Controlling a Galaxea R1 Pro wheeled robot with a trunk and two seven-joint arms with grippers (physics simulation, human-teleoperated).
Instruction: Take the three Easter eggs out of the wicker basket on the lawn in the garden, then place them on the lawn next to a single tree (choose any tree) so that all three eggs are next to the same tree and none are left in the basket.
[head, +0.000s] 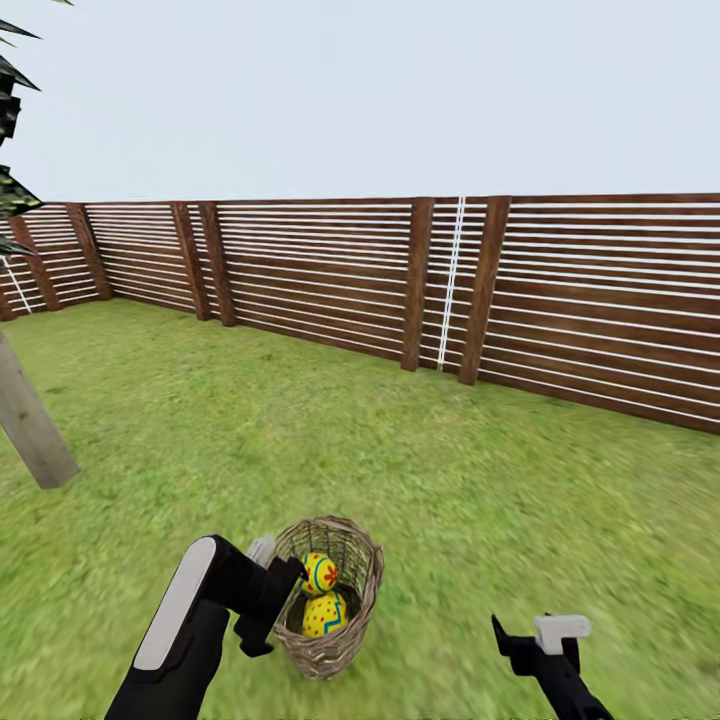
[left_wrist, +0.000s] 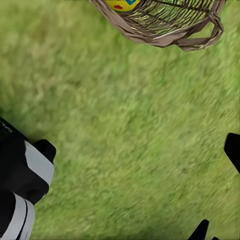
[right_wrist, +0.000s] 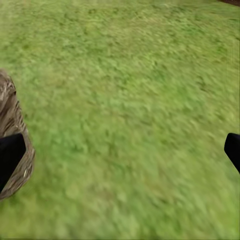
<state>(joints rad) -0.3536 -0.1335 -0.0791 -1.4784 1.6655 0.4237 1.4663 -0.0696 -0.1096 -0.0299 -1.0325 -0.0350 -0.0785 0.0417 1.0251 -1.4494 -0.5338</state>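
Wicker basket (head: 330, 595): on the lawn (head: 300, 420), holding two visible Easter eggs (head: 320, 575). Left gripper (head: 270, 590): just beside the basket's left rim, the nearer arm, finger spread unclear. Right gripper (head: 540, 640): well apart to the right, fingers wide apart, empty. Tree (head: 30, 420): far left.

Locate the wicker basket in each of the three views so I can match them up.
Head view: wicker basket bottom centre, beside the left tool.
Left wrist view: along the top edge, egg peeking inside.
Right wrist view: at the left edge.
Shared landmark: the lawn.
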